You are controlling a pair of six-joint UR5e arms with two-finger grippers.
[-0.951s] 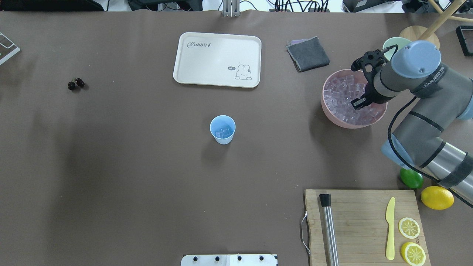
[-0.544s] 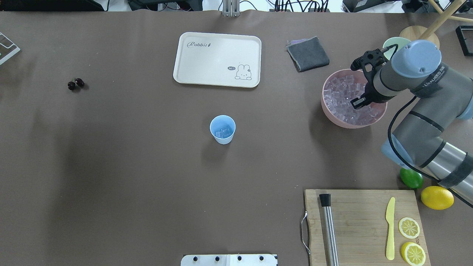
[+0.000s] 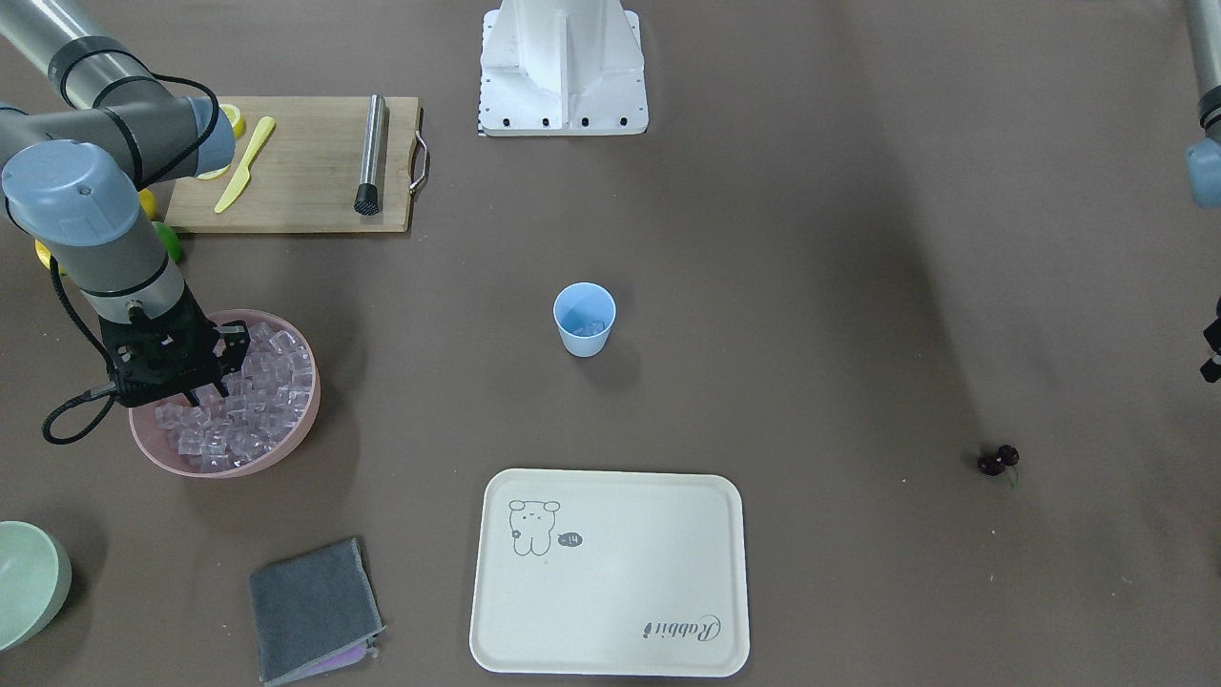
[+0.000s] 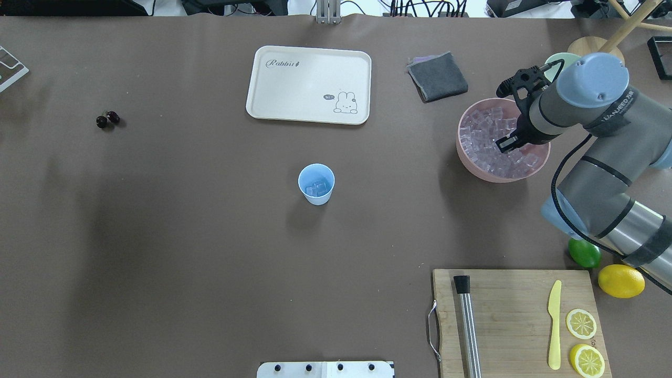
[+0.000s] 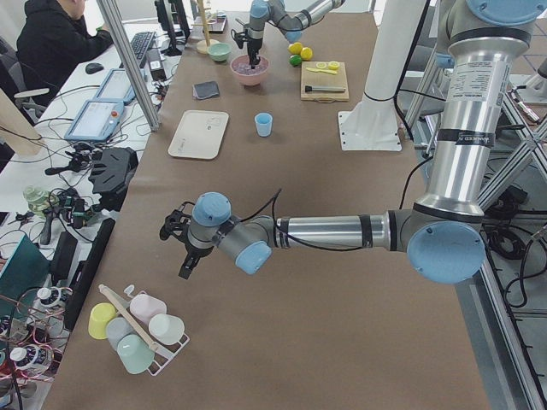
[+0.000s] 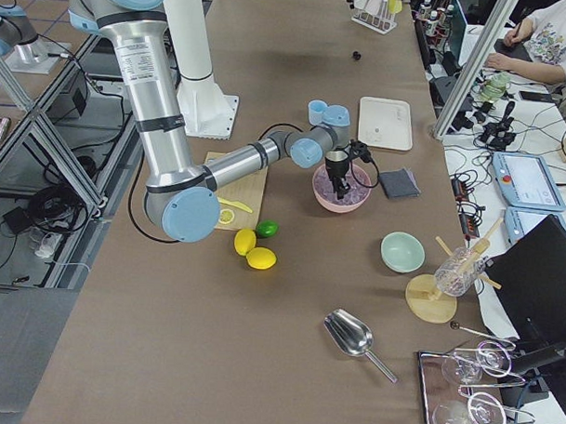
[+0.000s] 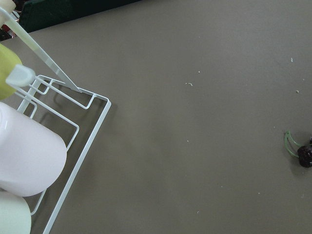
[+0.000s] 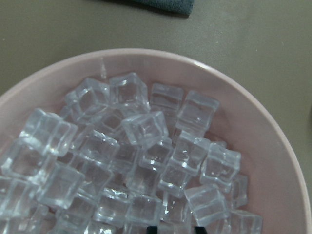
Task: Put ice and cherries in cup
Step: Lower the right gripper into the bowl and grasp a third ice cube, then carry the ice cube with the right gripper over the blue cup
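The light-blue cup [image 4: 316,184] stands mid-table with a few ice cubes in it. The pink bowl [image 4: 459,137] at the right is full of ice [image 4: 483,131]. My right gripper [image 4: 506,143] is down in the bowl. In the right wrist view its two tips stand about one cube's width apart among the ice [image 8: 146,126]. The cherries [image 4: 107,119] lie far left on the table and show at the edge of the left wrist view [image 7: 305,155]. My left gripper [image 5: 175,235] hovers beyond them near a cup rack; I cannot tell if it is open.
A white tray [image 4: 304,79] and a grey cloth [image 4: 437,76] lie at the back. A cutting board [image 4: 509,304] carries a steel muddler, a yellow knife and lemon slices. A lime [image 4: 584,253], a lemon [image 4: 621,281], a pale green bowl [image 3: 24,582] and a wire rack [image 7: 73,146] are nearby.
My right gripper has shifted slightly towards the back of the bowl. The cup and the cherries have not moved.
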